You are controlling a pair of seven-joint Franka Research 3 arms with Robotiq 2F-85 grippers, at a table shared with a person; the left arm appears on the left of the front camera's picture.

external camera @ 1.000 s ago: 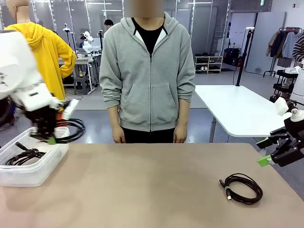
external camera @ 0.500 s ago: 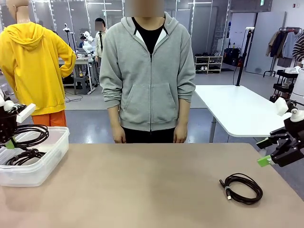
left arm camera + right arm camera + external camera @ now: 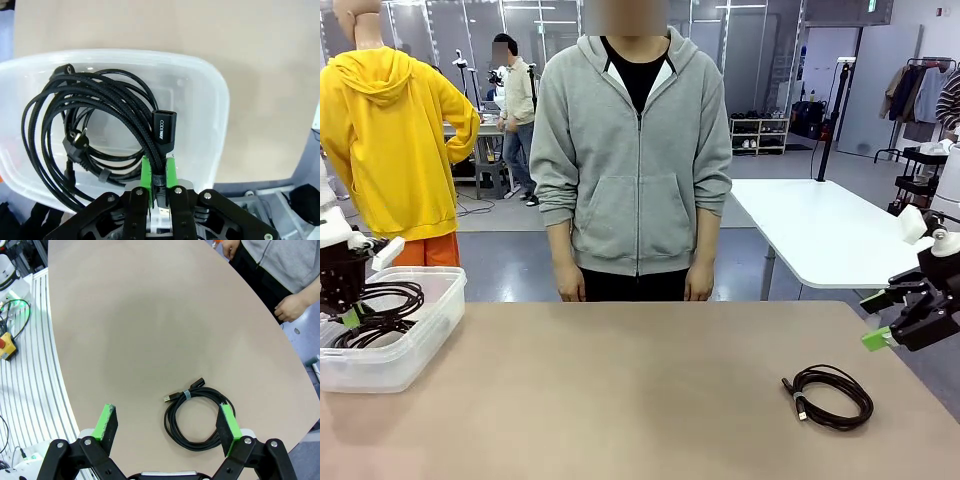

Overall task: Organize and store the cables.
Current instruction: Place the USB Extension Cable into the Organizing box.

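My left gripper (image 3: pixel 350 316) is shut on a coiled black cable (image 3: pixel 392 296) and holds it over the clear plastic box (image 3: pixel 415 350) at the table's left end. In the left wrist view the left gripper (image 3: pixel 158 172) pinches that cable (image 3: pixel 107 107) near its plug end, with the coil hanging inside the box (image 3: pixel 216 105). Under it in the box lies another cable (image 3: pixel 77 146). A third coiled cable (image 3: pixel 830 396) lies on the table at the right. My right gripper (image 3: pixel 878 336) hovers open up and to the right of it. In the right wrist view the right gripper (image 3: pixel 166 412) stands above that cable (image 3: pixel 192 392).
A person in a grey hoodie (image 3: pixel 635 170) stands at the far edge of the table, hands (image 3: pixel 570 290) hanging down. The brown tabletop (image 3: pixel 620 390) stretches between the box and the loose cable. A white table (image 3: pixel 820 230) stands behind on the right.
My left arm swung left with its cable, from over the box's far corner to the picture's left edge, then lowered the coil a little into the box. The right arm has not moved.
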